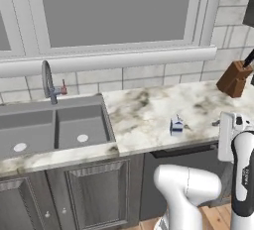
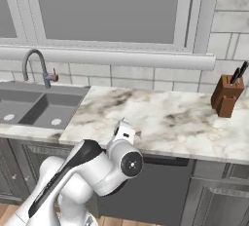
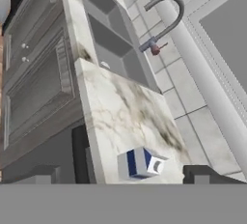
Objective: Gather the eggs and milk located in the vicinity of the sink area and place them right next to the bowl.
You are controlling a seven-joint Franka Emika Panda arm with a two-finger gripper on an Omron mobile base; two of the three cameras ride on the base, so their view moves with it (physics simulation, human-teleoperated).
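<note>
The small white gable-top milk carton with a blue band (image 1: 176,125) stands upright on the marbled white stone counter (image 1: 144,110), near its front edge and to the right of the grey steel double-basin sink (image 1: 54,127), well apart from the basin rim. In the hand view the carton (image 3: 140,163) sits low in the picture, just above and between the two dark fingertips of the claw (image 3: 123,177), with marble showing around it and nothing touching it. The fingers (image 3: 205,174) stand spread about as wide as they go and hold nothing. A brown wooden knife block (image 1: 234,78) stands at the counter's far right, against the tiled wall.
</note>
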